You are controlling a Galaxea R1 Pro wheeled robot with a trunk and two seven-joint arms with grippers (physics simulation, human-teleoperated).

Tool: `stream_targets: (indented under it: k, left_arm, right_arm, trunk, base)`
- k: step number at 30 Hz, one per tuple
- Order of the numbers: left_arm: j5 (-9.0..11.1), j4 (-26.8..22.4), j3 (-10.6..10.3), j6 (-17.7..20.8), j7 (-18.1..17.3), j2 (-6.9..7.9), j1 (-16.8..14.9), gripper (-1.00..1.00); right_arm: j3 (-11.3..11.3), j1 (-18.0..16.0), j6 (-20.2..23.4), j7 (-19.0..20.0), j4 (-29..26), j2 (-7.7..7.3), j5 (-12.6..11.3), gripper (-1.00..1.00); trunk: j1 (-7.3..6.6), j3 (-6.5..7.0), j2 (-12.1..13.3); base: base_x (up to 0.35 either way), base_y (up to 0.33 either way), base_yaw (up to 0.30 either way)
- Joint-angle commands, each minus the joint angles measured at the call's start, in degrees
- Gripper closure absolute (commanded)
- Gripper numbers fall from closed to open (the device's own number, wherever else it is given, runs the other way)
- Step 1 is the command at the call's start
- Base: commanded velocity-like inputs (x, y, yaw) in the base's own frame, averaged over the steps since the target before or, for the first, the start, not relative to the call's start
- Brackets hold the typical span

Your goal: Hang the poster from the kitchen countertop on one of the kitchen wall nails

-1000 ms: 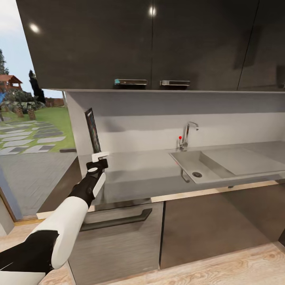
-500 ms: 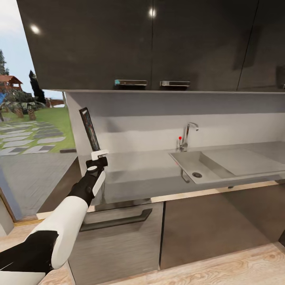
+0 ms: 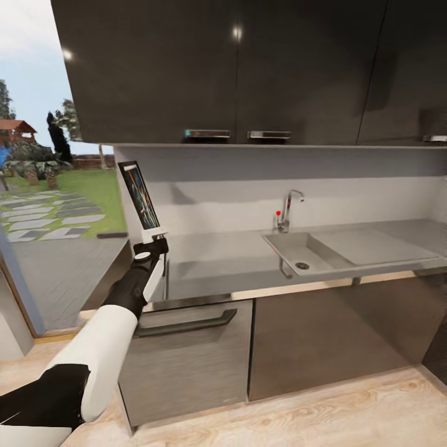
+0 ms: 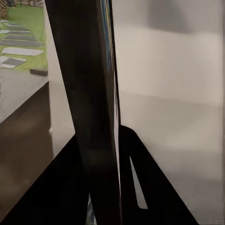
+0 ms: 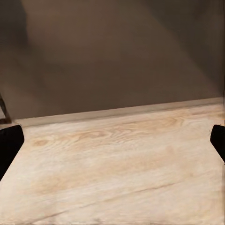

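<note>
- A home kitchen, in a simulator's render.
- A long grey bench (image 3: 217, 261) carries an inset sink (image 3: 298, 251) with a chrome tap (image 3: 288, 208).
- Dark wall cupboards (image 3: 248, 68) hang above; dark base cabinets (image 3: 310, 335) stand below.
- Pale wood floor (image 3: 310, 416).
- A garden with stepping stones (image 3: 43, 214) lies outside the opening.

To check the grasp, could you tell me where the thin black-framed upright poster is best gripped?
By its bottom edge, from below: the thin black-framed upright poster is a flat panel standing on end, so the left gripper pinches its two faces there, above the grey countertop.
</note>
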Motion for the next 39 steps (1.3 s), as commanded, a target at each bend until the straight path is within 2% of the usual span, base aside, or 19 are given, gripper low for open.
stream_targets:
  k: [1,20,25,34,37,39]
  left_arm:
    - [0.3,-0.1,0.0,0.2,0.3,-0.03,0.0,1.00]
    - [0.5,-0.1,-0.2,0.2,0.0,-0.54,0.0,1.00]
    - [0.5,-0.1,-0.3,0.1,0.0,-1.24,0.0,1.00]
    - [0.5,-0.1,-0.6,0.0,-0.3,-3.41,0.0,1.00]
    - [0.5,-0.1,-1.3,0.0,-0.9,-3.89,0.0,1.00]
    - [0.5,-0.1,-2.5,0.0,-1.7,-4.29,0.0,1.00]
  right_arm:
    - [0.0,0.0,-0.1,0.0,-0.1,0.00,0.0,-1.00]
    - [0.0,0.0,-0.1,0.0,-0.1,0.00,0.0,-1.00]
    - [0.0,0.0,-0.1,0.0,-0.1,0.00,0.0,-1.00]
    - [0.0,0.0,-0.1,0.0,-0.1,0.00,0.1,-1.00]
    - [0.0,0.0,-0.1,0.0,-0.1,0.00,0.1,-1.00]
    - [0.0,0.0,-0.1,0.0,-0.1,0.00,0.1,-1.00]
  trunk:
    - [-0.03,-0.05,0.0]
    - [-0.03,-0.05,0.0]
    - [-0.03,-0.05,0.0]
    - [-0.03,-0.05,0.0]
    - [-0.03,-0.05,0.0]
    - [-0.03,-0.05,0.0]
  base:
    - [-0.339,0.000,0.000]
    - [-0.340,0.000,0.000]
    - [-0.340,0.000,0.000]
    - [-0.340,0.000,0.000]
    - [-0.340,0.000,0.000]
    - [-0.340,0.000,0.000]
